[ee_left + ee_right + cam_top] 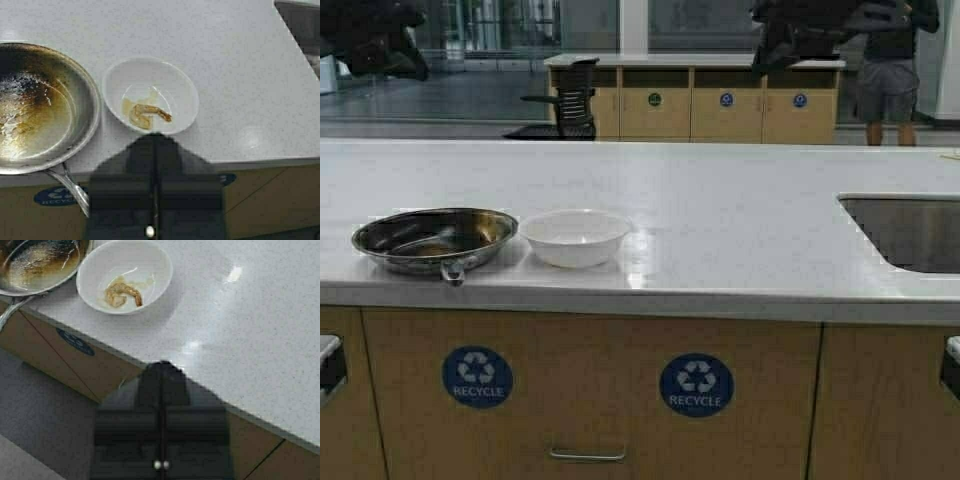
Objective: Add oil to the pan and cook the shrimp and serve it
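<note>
— Looking down at it all, how far along would you say we are?

— Nearly finished, by my reckoning. One shrimp [148,114] lies in the white bowl [150,75], browned, with a smear of juice under it, so cooking and serving look done. The pan [42,107] sits touching the bowl on my left side, scorched dark inside, with a greasy sheen and no food in it

— And the oil?

— No jug anywhere in view, so I can't say where it is

— What are your tools doing?

— My left tool [155,150] hangs off the tabletop's front edge, just short of the bowl, fingers pressed together on nothing. My right tool [161,385] hovers off the same edge, well apart from the bowl, also pinched closed and empty

— What's around you?

— A pale speckled tabletop [740,220] with a sink [910,232] sunk in on my right, wooden cabinets below with a blue recycle sticker [696,385] on two of the doors. Farther back stands another counter, a black chair [565,100], and a person [887,85] standing
</note>
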